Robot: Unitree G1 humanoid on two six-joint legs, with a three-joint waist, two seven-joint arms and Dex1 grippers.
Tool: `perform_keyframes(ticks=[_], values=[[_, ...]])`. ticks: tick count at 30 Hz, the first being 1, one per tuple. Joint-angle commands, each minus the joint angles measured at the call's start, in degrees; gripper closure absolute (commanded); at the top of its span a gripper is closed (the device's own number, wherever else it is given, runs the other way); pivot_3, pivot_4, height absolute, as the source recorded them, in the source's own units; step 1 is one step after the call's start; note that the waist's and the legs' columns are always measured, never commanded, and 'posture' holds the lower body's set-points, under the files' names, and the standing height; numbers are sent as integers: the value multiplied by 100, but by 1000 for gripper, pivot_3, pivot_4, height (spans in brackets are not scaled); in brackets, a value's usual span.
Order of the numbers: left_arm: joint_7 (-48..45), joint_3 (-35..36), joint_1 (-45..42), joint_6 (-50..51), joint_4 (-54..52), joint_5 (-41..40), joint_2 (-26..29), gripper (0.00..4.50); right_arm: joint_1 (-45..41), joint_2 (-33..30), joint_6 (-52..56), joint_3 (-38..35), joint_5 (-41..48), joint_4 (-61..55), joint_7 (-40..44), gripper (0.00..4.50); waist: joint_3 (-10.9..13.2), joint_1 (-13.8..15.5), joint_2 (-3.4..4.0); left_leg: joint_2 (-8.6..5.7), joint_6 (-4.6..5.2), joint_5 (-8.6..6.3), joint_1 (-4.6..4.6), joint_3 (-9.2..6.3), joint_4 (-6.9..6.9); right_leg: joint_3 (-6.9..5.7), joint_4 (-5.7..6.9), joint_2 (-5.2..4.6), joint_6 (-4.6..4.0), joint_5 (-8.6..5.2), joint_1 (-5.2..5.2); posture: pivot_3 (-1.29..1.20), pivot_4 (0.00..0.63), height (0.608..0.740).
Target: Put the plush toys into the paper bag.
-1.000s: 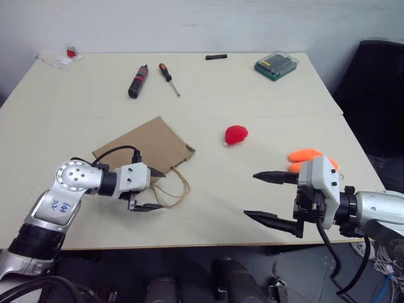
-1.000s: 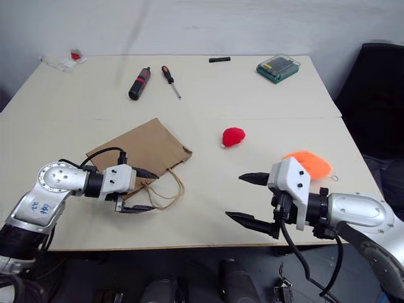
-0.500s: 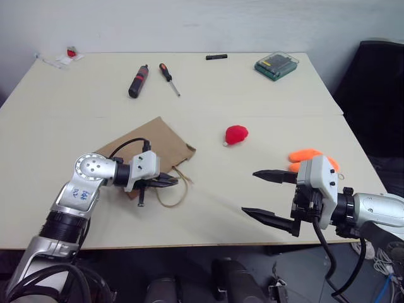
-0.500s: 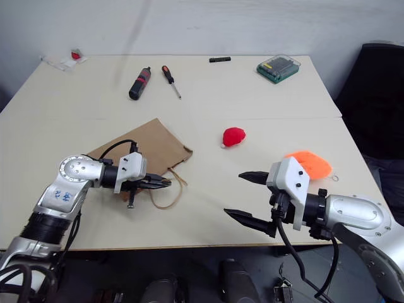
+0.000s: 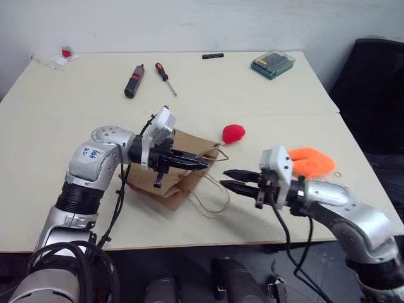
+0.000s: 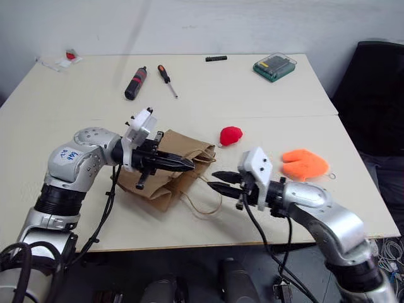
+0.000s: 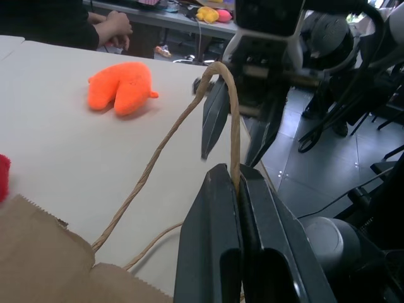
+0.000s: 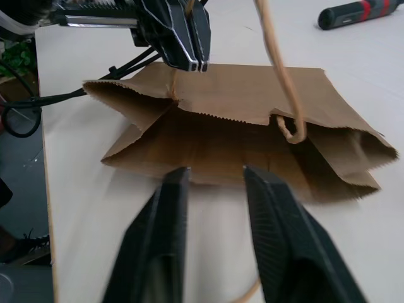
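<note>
With left end effector [image 5: 203,166] clamped on paper bag [image 5: 183,165] handle at frame centre, better to bring slightly parted right end effector [image 5: 224,178] onto lower handle, opening mouth for plush toys [image 5: 233,134].

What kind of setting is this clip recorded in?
Probably a lab or workshop. Tools lie on the pale table: two screwdrivers and a green bit case. A black chair stands beside it, and the left wrist view shows cables and equipment on the floor.
</note>
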Motion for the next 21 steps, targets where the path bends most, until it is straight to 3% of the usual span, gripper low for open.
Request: perform_keyframes(ticks=[1, 11, 15, 21], values=[[146, 273, -88, 149, -384, -256, 17, 4500, -378, 361, -424, 487, -478, 510, 204, 4441, 0, -1, 0, 1, 0, 0, -2, -1, 3, -1, 0, 0, 0, 0, 0, 0, 150, 740], [807, 811, -189, 578, -646, -668, -59, 4500, -1178, 1561, -1519, 1200, -1761, 2558, 362, 4441, 1, -9, 2, 2, 1, 0, -9, -4, 16, -6, 11, -4, 0, 0, -4, 0, 150, 740], [1097, 939, -307, 486, -536, -655, -182, 4500, -1631, 1358, -2456, 2042, -2954, 3339, 856, 4441, 1, -58, 2, 1, 1, 0, -10, -4, 17, -8, 13, -7, 0, 0, -5, 0, 150, 740], [1196, 822, -405, 442, -535, -706, -390, 4500, -2270, 1175, -3604, 2673, -3694, 3956, 1990, 4441, 2, -88, 4, 3, 0, 0, -9, -5, 19, -11, 15, -6, 0, 0, -5, 0, 150, 740]])
